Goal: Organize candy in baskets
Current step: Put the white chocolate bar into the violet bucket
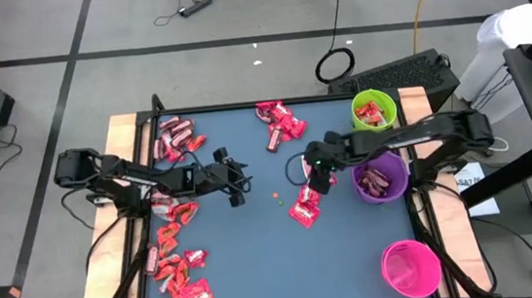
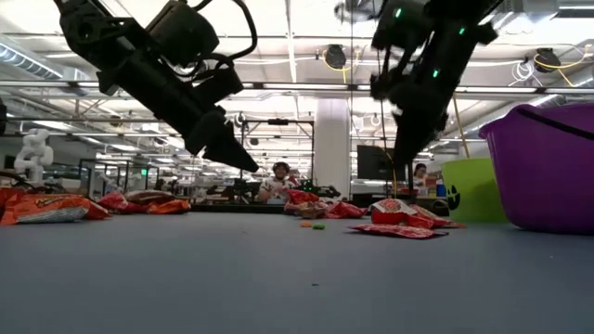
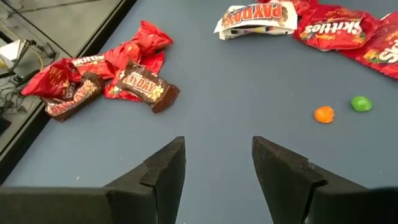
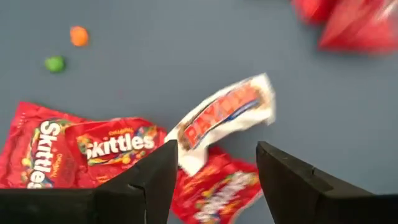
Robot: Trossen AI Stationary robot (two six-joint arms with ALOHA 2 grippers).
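Note:
Candy in red wrappers lies in heaps on the blue table: one at the far left (image 1: pixel 175 138), one at the far middle (image 1: pixel 279 121), two down the left side (image 1: pixel 170 213) (image 1: pixel 176 278), and a small heap (image 1: pixel 303 208) at the centre. My right gripper (image 1: pixel 315 178) hangs open just above that small heap, with a white PayDay wrapper (image 4: pixel 227 119) and Skittles packs (image 4: pixel 118 146) lying under its fingertips (image 4: pixel 214 180). My left gripper (image 1: pixel 237 183) is open above bare table left of centre, empty (image 3: pixel 217 174). The green (image 1: pixel 373 109), purple (image 1: pixel 380 179) and pink (image 1: pixel 411 268) baskets stand upright along the right side.
Two loose round sweets, orange (image 3: pixel 324 114) and green (image 3: pixel 361 104), lie on the table between the two grippers. A brown PayDay bar (image 3: pixel 146 87) lies among red wrappers ahead of my left gripper. Bare table stretches from the centre to the near edge (image 1: pixel 289 284).

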